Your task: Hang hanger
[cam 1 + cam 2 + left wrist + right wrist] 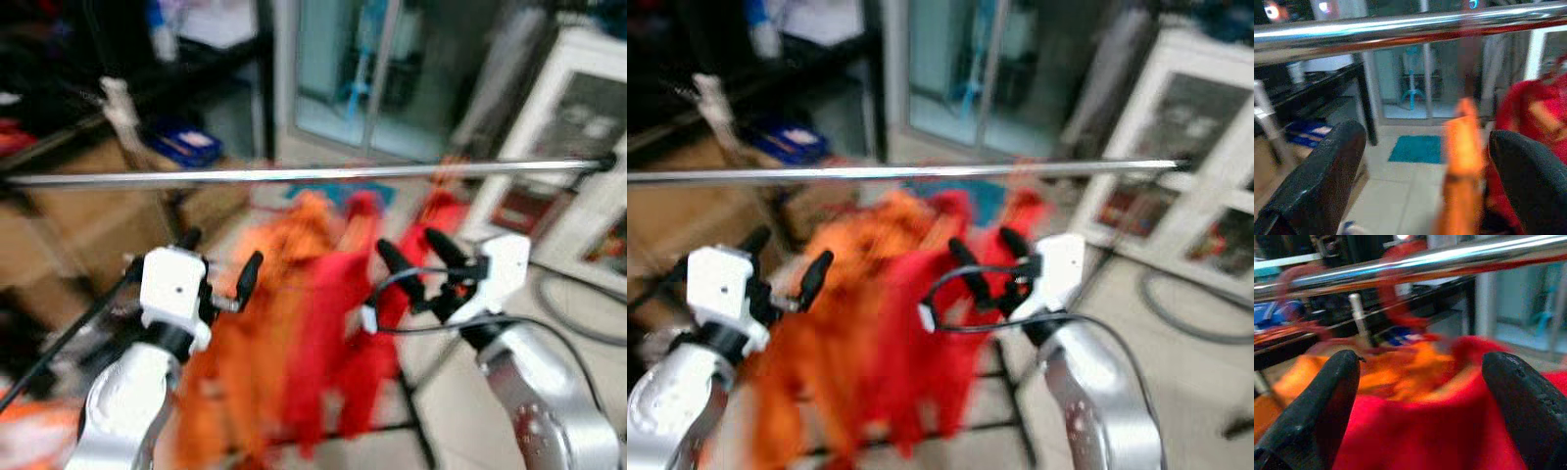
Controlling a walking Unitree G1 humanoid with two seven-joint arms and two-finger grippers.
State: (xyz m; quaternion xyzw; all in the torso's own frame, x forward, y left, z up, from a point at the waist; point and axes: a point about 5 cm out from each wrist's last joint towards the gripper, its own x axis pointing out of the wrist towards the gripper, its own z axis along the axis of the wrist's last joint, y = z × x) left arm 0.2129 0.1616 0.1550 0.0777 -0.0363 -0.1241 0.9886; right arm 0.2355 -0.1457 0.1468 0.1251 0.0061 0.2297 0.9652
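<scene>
A shiny metal rail runs across in front of me. Below it hang an orange garment and a red garment, both blurred. In the right wrist view a red hanger hook curls over the rail. The orange garment shows blurred between the left fingers. My left gripper is open beside the orange garment, below the rail. My right gripper is open at the red garment's right edge, holding nothing.
A white cabinet stands at the right, with a grey hose on the floor before it. Glass doors are behind the rail, a teal mat lies before them. Cardboard boxes and a dark shelf sit at the left.
</scene>
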